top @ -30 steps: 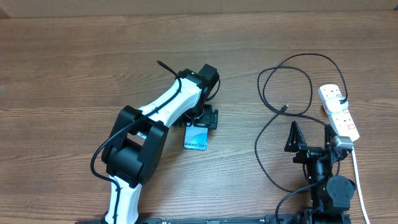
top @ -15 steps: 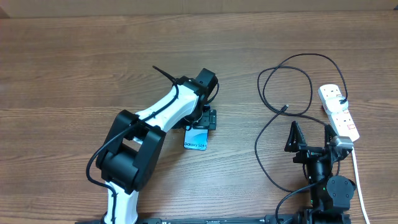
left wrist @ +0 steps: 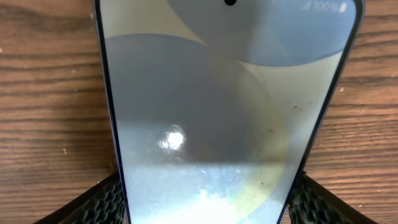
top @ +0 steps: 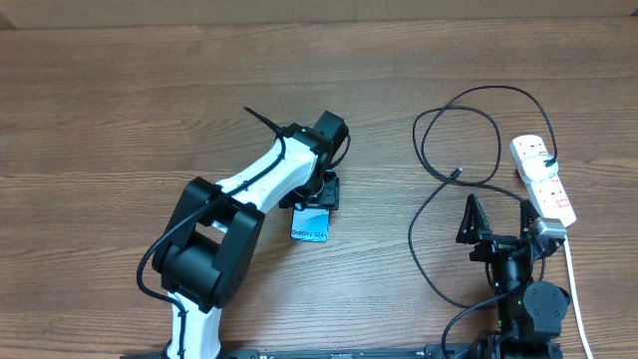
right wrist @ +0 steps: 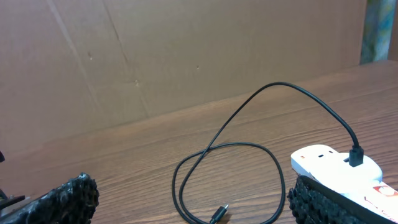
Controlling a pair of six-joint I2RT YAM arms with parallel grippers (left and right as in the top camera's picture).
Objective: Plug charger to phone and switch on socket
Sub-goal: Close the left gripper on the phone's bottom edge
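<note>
The phone lies flat on the wooden table, its "Galaxy" end toward the front. My left gripper is closing on its far end. In the left wrist view the screen fills the frame, with a finger at each long edge. The charger lies in loops at the right, its plug tip free on the table, and its other end is plugged into the socket. My right gripper is open and empty, near the front edge. Its view shows the cable, the tip and the socket.
The socket's white lead runs toward the front edge beside the right arm. A cardboard wall stands behind the table. Bare wood lies between the phone and the cable loops.
My left gripper has shifted a little to the left and the phone has moved with it. The right arm, cable and socket have not moved.
</note>
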